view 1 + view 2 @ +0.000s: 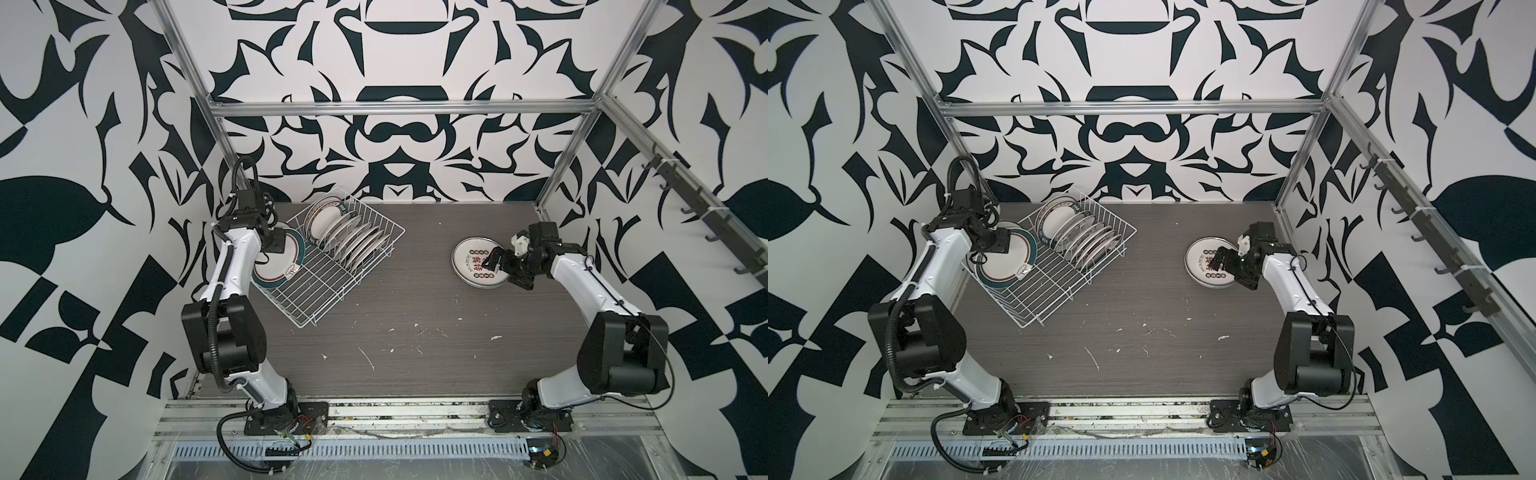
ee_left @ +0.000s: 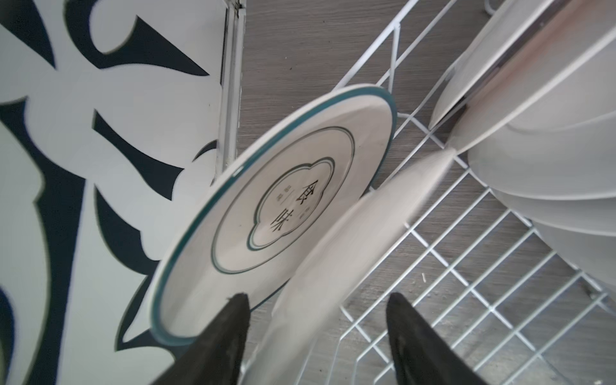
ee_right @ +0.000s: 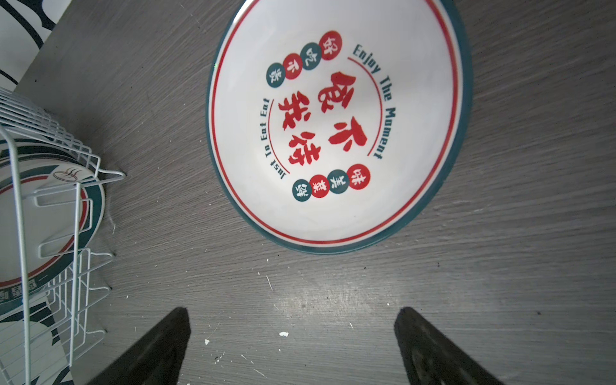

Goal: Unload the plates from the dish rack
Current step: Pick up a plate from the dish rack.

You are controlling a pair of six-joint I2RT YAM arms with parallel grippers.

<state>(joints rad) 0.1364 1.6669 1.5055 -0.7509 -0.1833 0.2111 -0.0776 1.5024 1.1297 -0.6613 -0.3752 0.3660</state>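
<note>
Left jaws straddle a racked white plate (image 2: pixel 346 253) — not clamped.

Blocked in the far half of the dish rack (image 1: pixel 320 291) by a row of upright plates (image 1: pixel 353 245). Crowded at its left edge by two leaning plates (image 2: pixel 266 216) beside the frame post (image 2: pixel 230 100). Open over its near half and across the table (image 1: pixel 415 324) to the flat plate (image 1: pixel 467 266).
</note>
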